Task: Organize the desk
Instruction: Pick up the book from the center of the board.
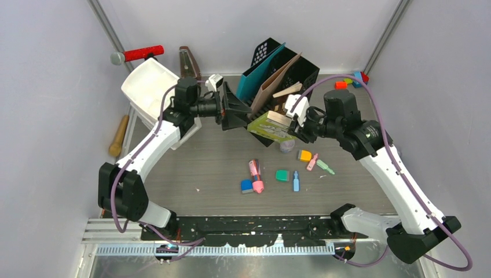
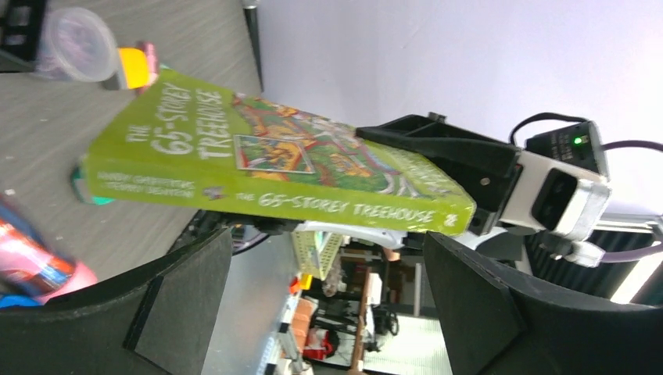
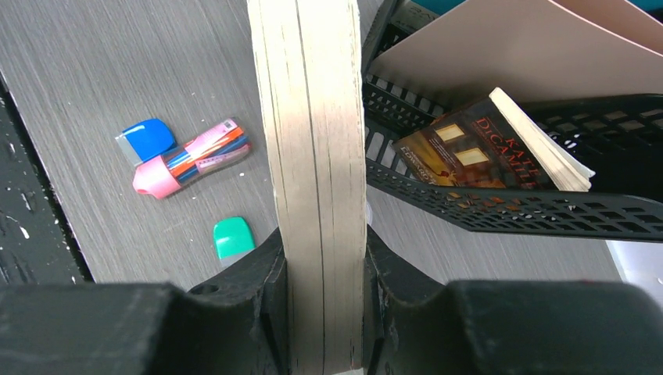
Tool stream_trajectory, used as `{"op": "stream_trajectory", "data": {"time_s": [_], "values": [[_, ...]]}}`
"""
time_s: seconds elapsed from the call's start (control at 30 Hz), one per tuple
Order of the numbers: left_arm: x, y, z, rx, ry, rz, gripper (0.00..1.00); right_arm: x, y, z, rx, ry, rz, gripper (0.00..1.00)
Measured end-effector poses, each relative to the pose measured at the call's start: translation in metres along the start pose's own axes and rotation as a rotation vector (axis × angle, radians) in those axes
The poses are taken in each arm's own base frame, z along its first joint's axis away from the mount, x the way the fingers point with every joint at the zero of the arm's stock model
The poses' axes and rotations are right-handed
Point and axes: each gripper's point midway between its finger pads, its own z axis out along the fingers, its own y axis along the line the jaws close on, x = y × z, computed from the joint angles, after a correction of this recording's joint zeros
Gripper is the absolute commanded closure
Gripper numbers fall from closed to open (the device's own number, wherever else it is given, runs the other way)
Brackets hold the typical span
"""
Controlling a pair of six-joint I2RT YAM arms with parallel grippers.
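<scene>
My right gripper (image 1: 294, 124) is shut on a green book (image 1: 270, 126), "The 65-Storey Treehouse", and holds it above the desk (image 1: 202, 168) in front of the black file organizer (image 1: 301, 72). In the right wrist view the book's page edges (image 3: 317, 156) stand between my fingers (image 3: 250, 289), with the gripper (image 3: 320, 312) closed on both covers. My left gripper (image 1: 234, 111) is open and empty, facing the book's other end. In the left wrist view the book (image 2: 274, 168) hangs just beyond my open gripper (image 2: 328, 305).
The organizer holds a teal folder (image 1: 260, 72), a brown folder (image 1: 279, 78) and a paperback (image 3: 485, 148). A pink highlighter (image 1: 255, 174), erasers (image 1: 282, 175), small markers (image 1: 312, 161) and a clear cup (image 1: 287, 146) lie on the desk. A white bin (image 1: 151, 92) stands back left.
</scene>
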Motion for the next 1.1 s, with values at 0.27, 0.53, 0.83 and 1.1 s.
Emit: {"op": "stream_trajectory", "data": {"time_s": [0.27, 0.53, 0.83, 1.1], "values": [[0.021, -0.017, 0.024, 0.054, 0.062, -0.082, 0.04, 0.005, 0.006, 0.008, 0.000, 0.058, -0.037, 1.00], [0.017, -0.001, 0.034, 0.053, 0.064, -0.180, 0.03, 0.013, 0.006, 0.012, 0.017, 0.111, -0.062, 1.00], [0.018, 0.008, 0.034, 0.051, 0.065, -0.198, 0.02, 0.014, 0.004, 0.015, 0.044, 0.146, -0.135, 1.00], [0.016, 0.018, 0.030, 0.036, 0.053, -0.221, 0.01, 0.008, -0.005, 0.020, 0.095, 0.154, -0.207, 1.00]]}}
